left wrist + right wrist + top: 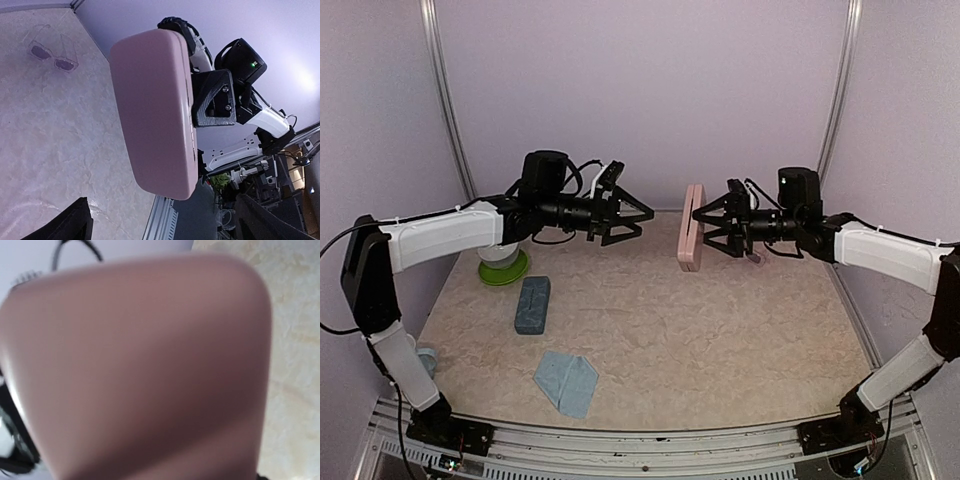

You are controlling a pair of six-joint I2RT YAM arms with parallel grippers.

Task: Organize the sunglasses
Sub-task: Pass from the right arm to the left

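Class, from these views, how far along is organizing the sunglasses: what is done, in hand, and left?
Done: nothing visibly stowed. In hand: the right gripper holds the closed pink case upright above the table, with the open left gripper facing it. Left: the clear-framed sunglasses lie loose on the table, and the blue-grey case lies shut.

In my left wrist view I make out a pair of sunglasses [52, 50], pale and clear-framed with purplish-pink lenses, resting on the marbled table [45, 150] out at about ten o'clock, its two lenses side by side and its thin arms apparently unfolded.
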